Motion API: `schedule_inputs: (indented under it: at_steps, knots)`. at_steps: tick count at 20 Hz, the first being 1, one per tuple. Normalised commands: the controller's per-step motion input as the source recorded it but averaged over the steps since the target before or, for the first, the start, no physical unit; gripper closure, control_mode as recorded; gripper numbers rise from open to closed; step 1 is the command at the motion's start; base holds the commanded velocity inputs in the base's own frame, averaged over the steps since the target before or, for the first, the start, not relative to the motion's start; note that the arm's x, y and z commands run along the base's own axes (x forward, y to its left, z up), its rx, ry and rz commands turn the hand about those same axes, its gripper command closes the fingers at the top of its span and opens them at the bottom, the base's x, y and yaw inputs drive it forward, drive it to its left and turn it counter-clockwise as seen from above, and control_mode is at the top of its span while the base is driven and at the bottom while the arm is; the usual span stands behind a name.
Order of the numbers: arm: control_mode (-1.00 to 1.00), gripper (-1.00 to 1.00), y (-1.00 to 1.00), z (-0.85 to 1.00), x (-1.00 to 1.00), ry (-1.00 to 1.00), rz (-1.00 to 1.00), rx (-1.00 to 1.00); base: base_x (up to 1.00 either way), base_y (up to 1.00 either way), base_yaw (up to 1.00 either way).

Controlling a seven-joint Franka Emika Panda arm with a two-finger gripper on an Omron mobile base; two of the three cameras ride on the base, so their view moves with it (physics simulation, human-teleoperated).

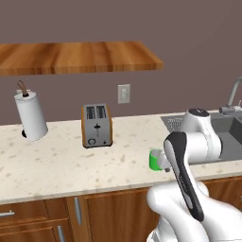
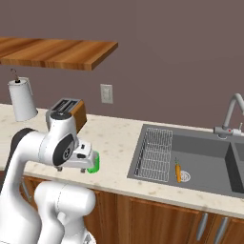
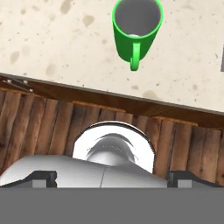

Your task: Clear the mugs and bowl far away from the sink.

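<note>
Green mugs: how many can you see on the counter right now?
1. The green mug stands upright on the speckled counter near its front edge, left of the sink. Others may be hidden behind the arm.

The glossy white robot arm [image 1: 189, 198] has rounded, bulbous links. Dark grey bands and round black caps mark its joints. Its shell is smooth.

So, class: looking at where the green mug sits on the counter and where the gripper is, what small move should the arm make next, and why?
Probably ease the hand forward over the counter toward the mug. The hand view shows the mug upright and free on the counter, handle facing the camera, while the finger tips sit back over the cabinet fronts. Nothing lies between them, so closing that gap comes before any grasp.
</note>
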Motion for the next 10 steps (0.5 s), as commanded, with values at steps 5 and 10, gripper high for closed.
schedule_inputs:
  at_steps: [5, 10]
  knots:
    - [-1.0, -1.0, -0.06, -0.2, 0.12, 0.0, 0.07, 0.0, 0.0, 0.0, 0.0]
    - [-1.0, -1.0, -0.05, -0.19, 0.19, 0.0, 0.06, 0.0, 0.0, 0.0, 0.0]
